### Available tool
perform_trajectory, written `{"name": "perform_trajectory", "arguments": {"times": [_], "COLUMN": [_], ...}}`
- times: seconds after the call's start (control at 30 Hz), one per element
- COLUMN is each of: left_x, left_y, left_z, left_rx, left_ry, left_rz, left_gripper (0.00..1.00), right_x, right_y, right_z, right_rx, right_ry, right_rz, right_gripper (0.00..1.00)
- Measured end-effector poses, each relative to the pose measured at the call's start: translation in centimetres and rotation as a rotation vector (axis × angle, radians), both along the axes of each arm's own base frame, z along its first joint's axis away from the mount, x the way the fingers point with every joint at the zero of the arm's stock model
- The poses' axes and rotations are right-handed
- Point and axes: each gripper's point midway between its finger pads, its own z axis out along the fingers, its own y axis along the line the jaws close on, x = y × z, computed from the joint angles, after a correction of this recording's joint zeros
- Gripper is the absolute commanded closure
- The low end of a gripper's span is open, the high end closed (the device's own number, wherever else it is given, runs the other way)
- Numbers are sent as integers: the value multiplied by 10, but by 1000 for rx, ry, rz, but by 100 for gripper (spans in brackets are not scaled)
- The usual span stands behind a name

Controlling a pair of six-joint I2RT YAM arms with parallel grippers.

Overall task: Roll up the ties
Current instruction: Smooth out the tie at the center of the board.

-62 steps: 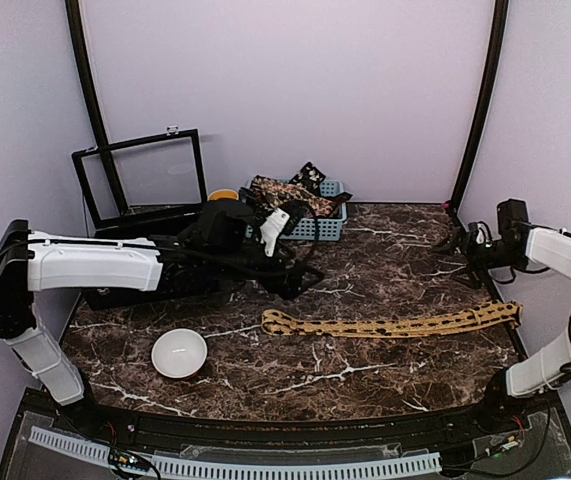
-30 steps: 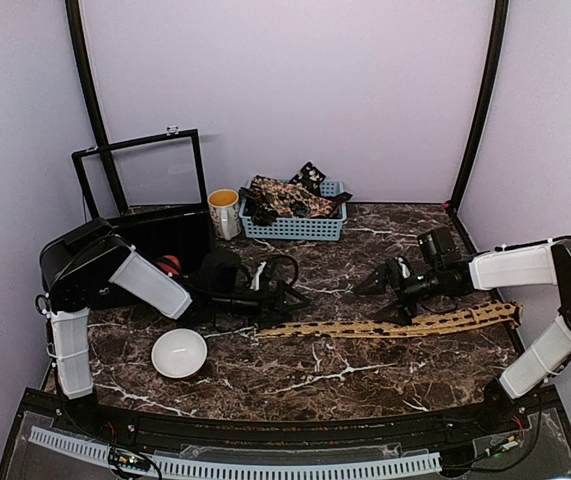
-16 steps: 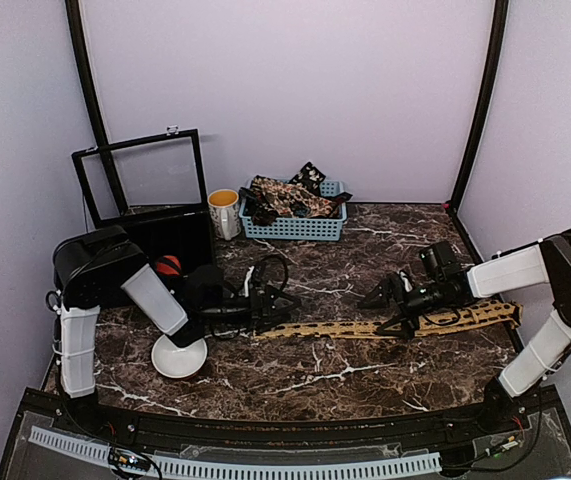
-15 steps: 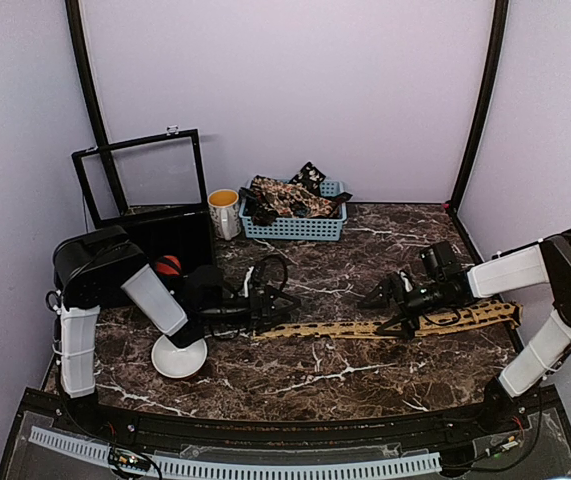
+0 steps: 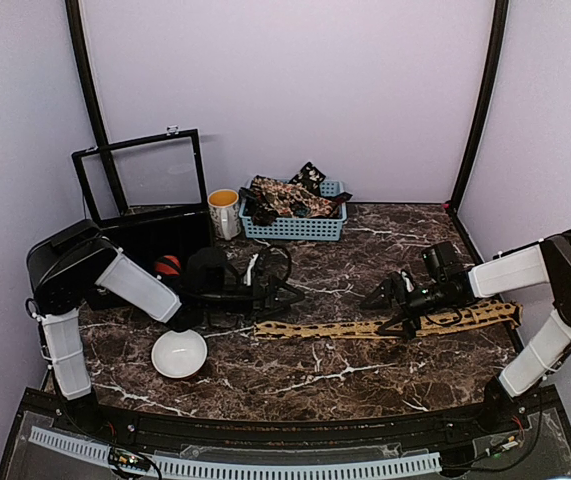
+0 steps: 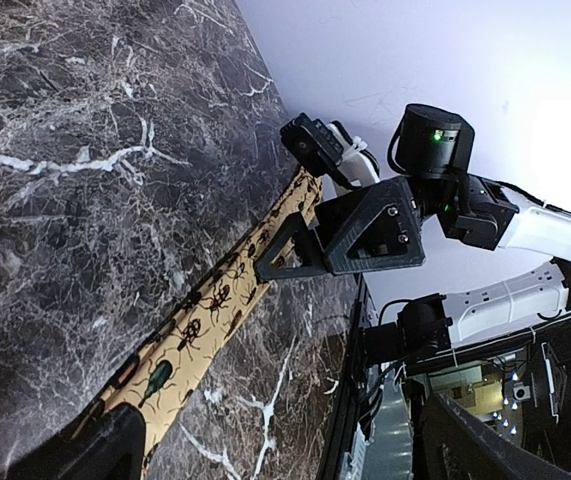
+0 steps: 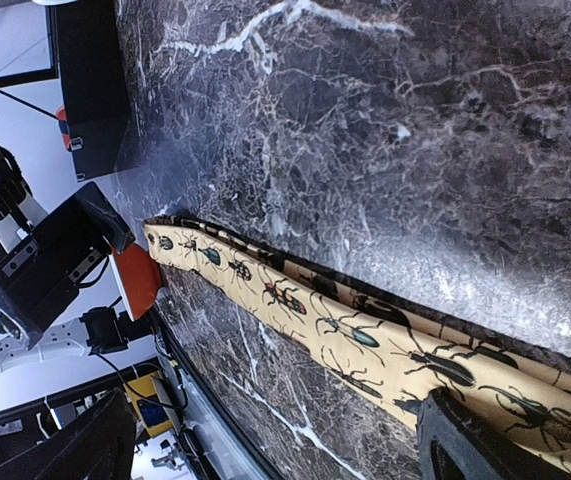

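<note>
A mustard-tan tie [image 5: 385, 326] printed with beetles lies flat across the table, narrow end to the left. It also shows in the left wrist view [image 6: 215, 315] and the right wrist view [image 7: 365, 335]. My left gripper [image 5: 287, 295] is open, low over the narrow end; in its wrist view [image 6: 275, 440] one finger [image 6: 85, 455] sits by the tie's end. My right gripper [image 5: 387, 310] is open astride the tie's middle; in its wrist view [image 7: 265, 430] one finger [image 7: 495, 440] rests at the tie's edge. Dark printed ties [image 5: 287, 194] lie heaped in the basket.
The pale blue basket [image 5: 295, 229] stands at the back centre with a mug [image 5: 223, 212] to its left. A white bowl [image 5: 179, 352] sits front left. A black box with a raised frame lid [image 5: 140, 190] and a red object [image 5: 168, 265] are at the left.
Both arms swung in and came down to the tie. In the last half second the left gripper rose slightly away from the narrow end; the right gripper stayed put.
</note>
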Motion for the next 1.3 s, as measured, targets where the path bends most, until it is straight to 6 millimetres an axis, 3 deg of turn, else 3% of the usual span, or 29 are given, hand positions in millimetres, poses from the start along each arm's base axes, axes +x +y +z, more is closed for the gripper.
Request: {"name": "perform_trajectory", "arguments": {"times": [0.13, 0.3, 0.63, 0.73, 0.8, 0.93, 1.03, 1.2, 1.3], "left_x": [-5, -13, -9, 1, 13, 31, 34, 33, 40], "left_y": [4, 12, 14, 11, 7, 7, 15, 19, 3], "left_z": [-11, -42, -40, -27, -7, 44, 66, 69, 66], "left_rx": [20, 61, 103, 171, 207, 253, 295, 396, 449], "left_ry": [19, 71, 32, -20, -83, -216, -272, -365, -466], "left_rz": [-2, 3, 12, 14, 22, 62, 83, 14, -71], "left_gripper": [1, 1, 1, 1, 1, 1, 2, 5, 6], "right_x": [0, 1, 1, 3, 7, 21, 31, 47, 58], "right_y": [0, 0, -1, -3, -5, -1, 3, -2, -15], "right_z": [0, 0, 1, 6, 14, 47, 73, 87, 80], "right_rx": [1, 4, -5, -23, -32, -14, -2, -101, -241], "right_ry": [2, 10, 8, -7, -24, -120, -203, -287, -319], "right_rz": [2, 4, 10, 4, -3, 5, 19, 57, 81], "right_gripper": [1, 1, 1, 1, 1, 1, 4, 8, 9]}}
